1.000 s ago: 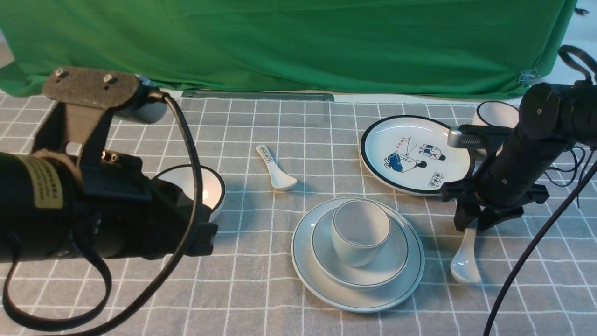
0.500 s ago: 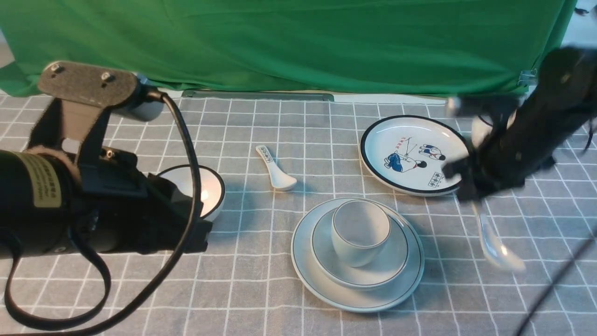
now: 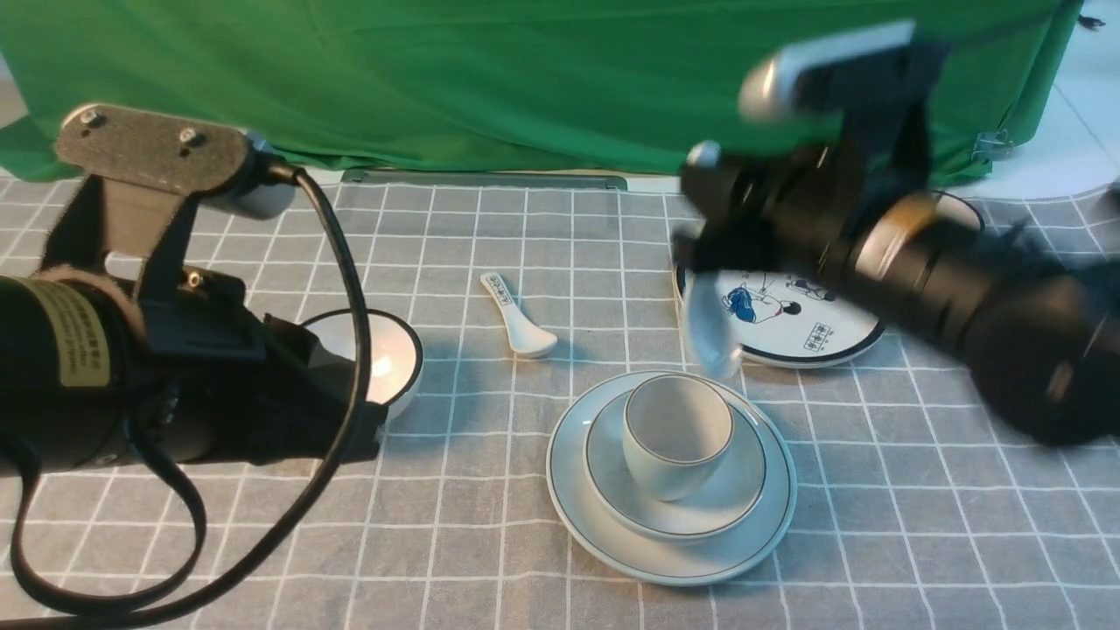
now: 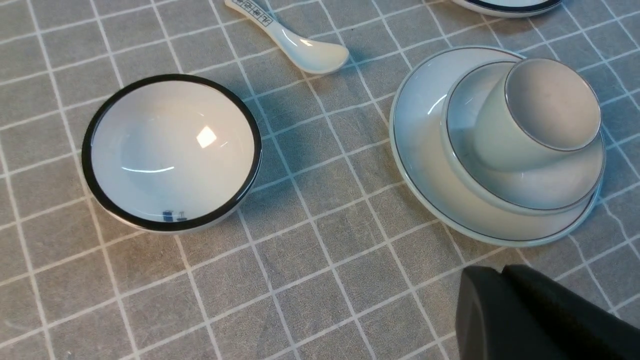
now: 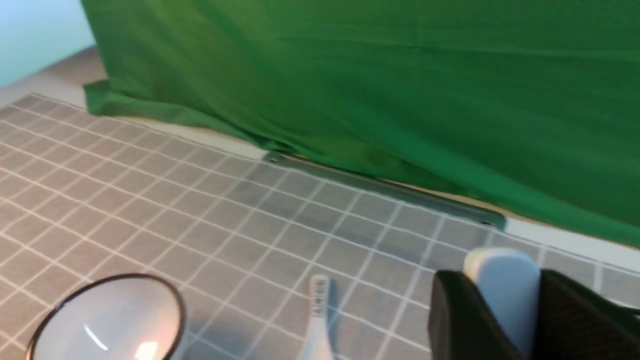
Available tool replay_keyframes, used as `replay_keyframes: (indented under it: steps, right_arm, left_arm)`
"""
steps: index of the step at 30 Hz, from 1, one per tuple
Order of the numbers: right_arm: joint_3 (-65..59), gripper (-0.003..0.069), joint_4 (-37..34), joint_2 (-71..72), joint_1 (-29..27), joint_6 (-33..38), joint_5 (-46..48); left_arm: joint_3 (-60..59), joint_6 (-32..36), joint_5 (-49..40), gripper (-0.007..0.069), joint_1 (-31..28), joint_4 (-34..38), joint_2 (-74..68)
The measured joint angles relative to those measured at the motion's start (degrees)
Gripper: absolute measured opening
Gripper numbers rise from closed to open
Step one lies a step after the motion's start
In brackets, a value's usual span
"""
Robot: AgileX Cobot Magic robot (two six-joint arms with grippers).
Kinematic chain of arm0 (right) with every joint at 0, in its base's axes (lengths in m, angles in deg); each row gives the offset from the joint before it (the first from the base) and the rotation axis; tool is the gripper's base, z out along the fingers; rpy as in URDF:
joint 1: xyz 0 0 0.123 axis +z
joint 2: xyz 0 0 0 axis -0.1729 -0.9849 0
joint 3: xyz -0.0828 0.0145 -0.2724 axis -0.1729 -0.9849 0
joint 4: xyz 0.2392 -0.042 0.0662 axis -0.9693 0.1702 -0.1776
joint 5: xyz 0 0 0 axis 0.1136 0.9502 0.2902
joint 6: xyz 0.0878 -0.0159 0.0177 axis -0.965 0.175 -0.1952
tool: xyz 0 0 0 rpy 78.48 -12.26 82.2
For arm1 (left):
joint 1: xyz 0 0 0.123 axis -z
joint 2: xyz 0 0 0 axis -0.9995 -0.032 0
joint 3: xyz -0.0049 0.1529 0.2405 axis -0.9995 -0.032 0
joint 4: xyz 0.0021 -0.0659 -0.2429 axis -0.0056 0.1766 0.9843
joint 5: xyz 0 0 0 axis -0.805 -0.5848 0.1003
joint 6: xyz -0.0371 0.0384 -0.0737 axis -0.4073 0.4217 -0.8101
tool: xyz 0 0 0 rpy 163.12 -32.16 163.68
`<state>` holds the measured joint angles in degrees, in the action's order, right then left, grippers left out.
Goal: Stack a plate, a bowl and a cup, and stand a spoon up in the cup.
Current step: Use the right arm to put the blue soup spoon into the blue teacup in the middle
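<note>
Now the right fingers [image 5: 460, 320] were closed narrowly on the handle of the spoon [image 5: 501, 285], whose scoop hung down below them, blurred in the front view. Close below that scoop stood the cup [image 3: 677, 433], upright in the bowl [image 3: 726, 503], which sat on the plate [image 3: 567, 490]. So the stacking looked finished; only standing the spoon in the cup was left, I judged. The left fingers [image 4: 500, 310] were pressed together on nothing, with the stack beside them, not touching.

Plates, two: plain plate [image 3: 569, 477], cartoon plate [image 3: 840, 346] | bowls, two: shallow bowl [image 3: 735, 490], black-rimmed bowl [image 4: 150, 130] | cups, two: pale cup [image 3: 674, 446], black-rimmed cup [image 3: 962, 210] mostly hidden | spoons, two: plain spoon [image 5: 502, 290], lettered spoon [image 3: 521, 328]
</note>
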<state>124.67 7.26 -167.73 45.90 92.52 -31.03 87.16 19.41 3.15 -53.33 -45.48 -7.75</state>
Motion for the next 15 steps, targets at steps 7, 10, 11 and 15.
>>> replay_keyframes:
  steps: [7, 10, 11, 15]
  right_arm:
    - [-6.2, 0.0191, 0.1, -3.9, 3.3, 1.0, -13.0]
    - [-6.6, 0.0191, 0.0, -5.6, 3.3, 1.0, -15.4]
    - [-6.6, 0.0191, 0.0, -6.2, 3.3, 1.0, -15.8]
    - [-6.6, 0.0191, -0.1, -8.4, 3.7, 1.0, -16.2]
  left_arm:
    - [0.0, -1.3, 0.3, 0.001, 0.0, -1.4, 0.0]
    - [0.0, -1.3, 0.3, 0.001, 0.0, -1.4, 0.0]
    - [0.0, -1.3, 0.3, 0.001, 0.0, -1.4, 0.0]
    - [0.0, -1.3, 0.3, 0.001, 0.0, -1.4, 0.0]
